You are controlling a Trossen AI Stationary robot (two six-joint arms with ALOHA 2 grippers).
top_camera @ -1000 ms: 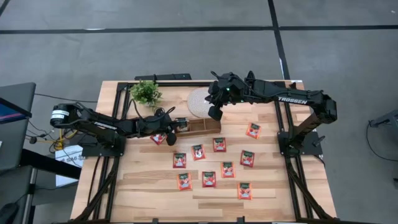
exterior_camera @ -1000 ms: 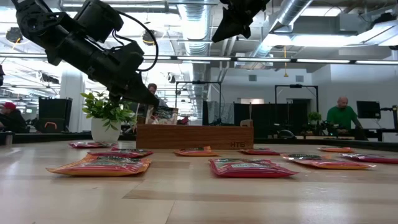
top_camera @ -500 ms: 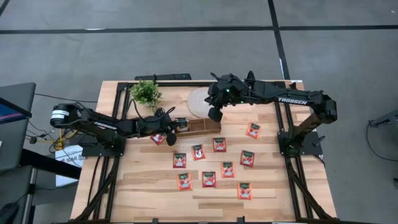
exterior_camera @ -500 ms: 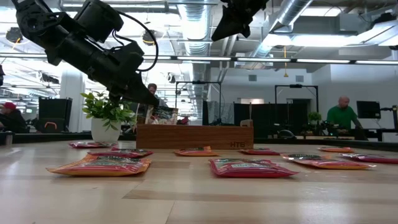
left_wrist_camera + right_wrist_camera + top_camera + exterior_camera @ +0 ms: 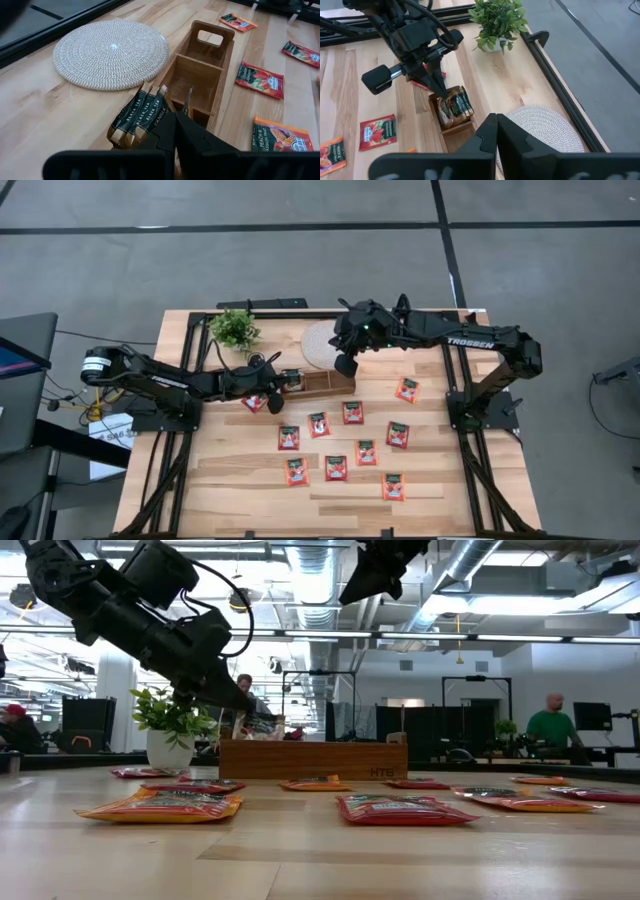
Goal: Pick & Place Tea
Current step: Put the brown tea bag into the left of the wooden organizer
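Several red tea sachets [image 5: 336,468] lie flat on the wooden table, with more [image 5: 260,80] beside the brown three-compartment tray [image 5: 322,381]. A few dark sachets [image 5: 140,112] stand upright in the tray's end compartment, nearest the left arm. My left gripper [image 5: 175,117] is shut and slants down over that compartment, its tips [image 5: 441,91] at the sachets' top edges. My right gripper [image 5: 345,363] is shut and hangs high [image 5: 352,592] above the tray's other end, holding nothing. My left gripper's shut fingertips [image 5: 440,86] come slanting down from the table's left side to the top edges of the dark sachets [image 5: 452,104] in the tray's end compartment. Whether they touch the sachets, I cannot tell.
A round woven white disc [image 5: 318,345] lies just beyond the tray. A small potted plant [image 5: 236,328] stands at the far left. Black frame rails [image 5: 452,370] run along the table's sides. In the low view, people show in the room behind.
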